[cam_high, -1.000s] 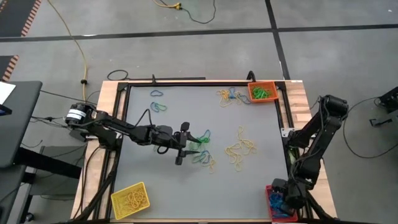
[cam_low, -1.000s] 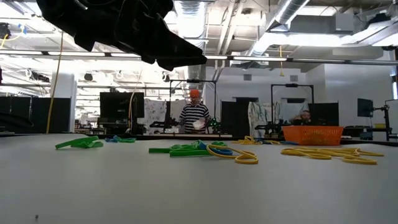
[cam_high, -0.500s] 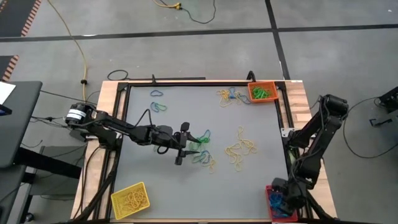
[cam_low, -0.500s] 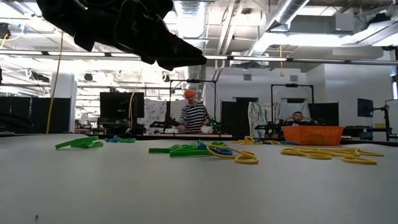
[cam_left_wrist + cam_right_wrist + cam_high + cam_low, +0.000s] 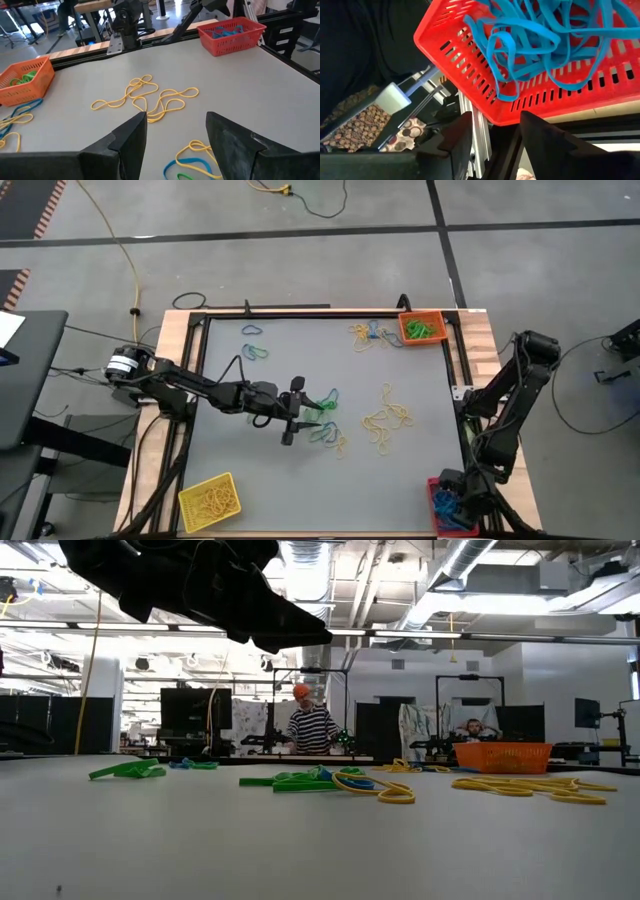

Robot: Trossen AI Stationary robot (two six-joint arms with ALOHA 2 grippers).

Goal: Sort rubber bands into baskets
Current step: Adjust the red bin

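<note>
1. The desk is seen from above as a grey surface inside a dark frame, with wooden strips along both sides.
2. The left arm is stretched across the desk toward its middle; the left claw hangs above the surface just beside a green and blue cluster of rubber bands. In the left wrist view its fingers are set well apart and nothing is held between them.
3. The right arm is folded down at the desk's near right corner, where the right claw is placed over the red basket. In the right wrist view its fingers stand apart with nothing gripped.
4. The red basket is filled with blue bands.
5. The orange basket is set at the far right corner and contains green bands.
6. The yellow basket is placed near the front left corner and holds yellow bands.
7. Loose yellow bands are spread right of centre; others lie beside the orange basket and by the green and blue cluster.
8. A person in a striped shirt is seen in the room behind.
</note>
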